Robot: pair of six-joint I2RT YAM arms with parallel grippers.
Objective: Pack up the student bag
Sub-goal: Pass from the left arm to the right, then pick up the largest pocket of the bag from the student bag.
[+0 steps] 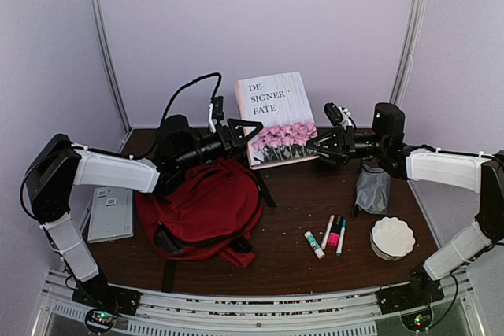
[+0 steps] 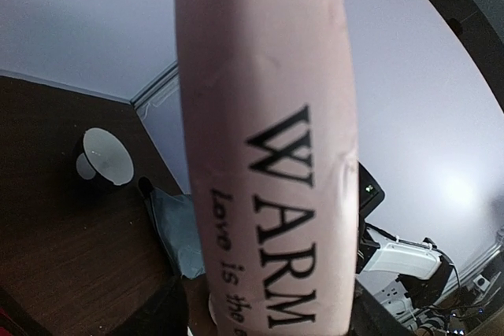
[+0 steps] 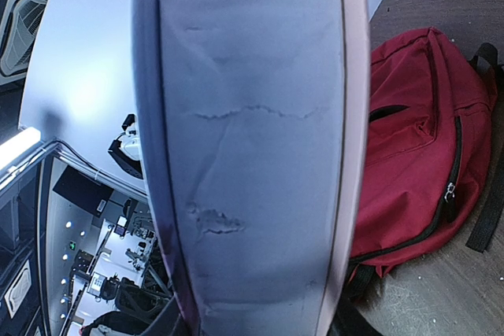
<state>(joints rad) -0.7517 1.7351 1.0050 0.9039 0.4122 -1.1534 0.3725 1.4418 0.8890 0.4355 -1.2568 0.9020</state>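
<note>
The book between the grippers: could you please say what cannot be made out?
Top external: whether the left gripper and right gripper grip the book, too small to tell.
Left wrist: the book hides that gripper; its text runs off the bottom.
Right wrist: the book hides that gripper.

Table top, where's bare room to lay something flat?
Widest bare wood lies between the student bag, the markers and the book. A thin strip runs along the near edge in front of the markers. Crowded: pouch and bowl on the right, grey device beside the bag on the left.
</note>
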